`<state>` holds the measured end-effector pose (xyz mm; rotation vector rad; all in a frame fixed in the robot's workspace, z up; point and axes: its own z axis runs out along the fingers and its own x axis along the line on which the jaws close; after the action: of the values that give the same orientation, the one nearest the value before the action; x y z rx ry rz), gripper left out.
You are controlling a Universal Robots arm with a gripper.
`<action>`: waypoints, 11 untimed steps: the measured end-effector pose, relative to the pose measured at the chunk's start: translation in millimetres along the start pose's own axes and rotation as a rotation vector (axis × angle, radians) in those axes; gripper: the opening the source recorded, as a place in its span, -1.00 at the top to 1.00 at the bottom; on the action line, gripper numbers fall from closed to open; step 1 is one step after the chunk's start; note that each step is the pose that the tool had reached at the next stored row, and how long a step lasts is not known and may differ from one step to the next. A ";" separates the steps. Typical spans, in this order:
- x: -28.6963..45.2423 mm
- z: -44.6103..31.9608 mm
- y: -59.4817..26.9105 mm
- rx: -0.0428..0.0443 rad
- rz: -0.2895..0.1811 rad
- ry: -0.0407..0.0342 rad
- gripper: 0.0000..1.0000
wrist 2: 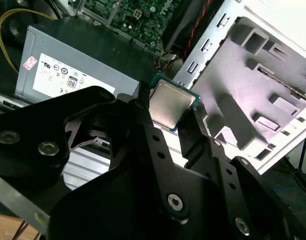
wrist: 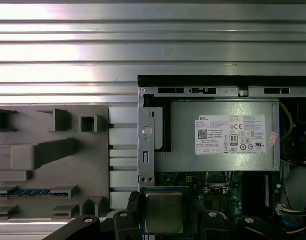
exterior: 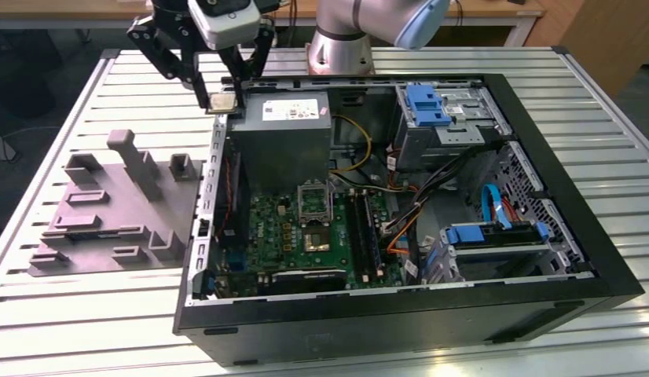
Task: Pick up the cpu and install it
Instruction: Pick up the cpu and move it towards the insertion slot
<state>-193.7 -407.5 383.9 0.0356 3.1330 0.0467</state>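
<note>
The cpu (exterior: 221, 103), a small flat square chip with a dull silver top, hangs between the fingers of my gripper (exterior: 221, 98), which is shut on it. It is held in the air above the case's back corner on the exterior view's left, between the grey fixture and the power supply. Both wrist views show the cpu (wrist 2: 170, 104) (wrist: 164, 212) pinched at its edges by the black fingers (wrist 2: 195, 132). The silver-framed socket (exterior: 315, 212) sits on the green motherboard (exterior: 283, 236) inside the open case, well apart from the chip.
The open black computer case (exterior: 576, 275) lies on a slatted metal table (exterior: 73, 314). A grey power supply (exterior: 287, 129) sits just beside the gripper. The large grey fixture with upright blocks (exterior: 110, 208) lies toward the exterior view's left. Cables and blue drive bays (exterior: 493, 232) fill the case's other side.
</note>
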 end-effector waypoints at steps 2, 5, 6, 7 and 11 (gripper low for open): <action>-1.8 0.0 0.0 0.0000 0.000 0.0000 0.06; -3.0 0.1 0.1 0.0000 0.000 0.0000 0.06; -3.1 0.1 0.1 0.0000 0.000 0.0000 0.06; -3.8 0.1 0.1 0.0000 0.000 0.0000 0.06; -4.4 0.2 0.1 0.0000 0.000 0.0000 0.06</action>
<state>-189.3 -407.5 383.7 0.0356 3.1330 0.0466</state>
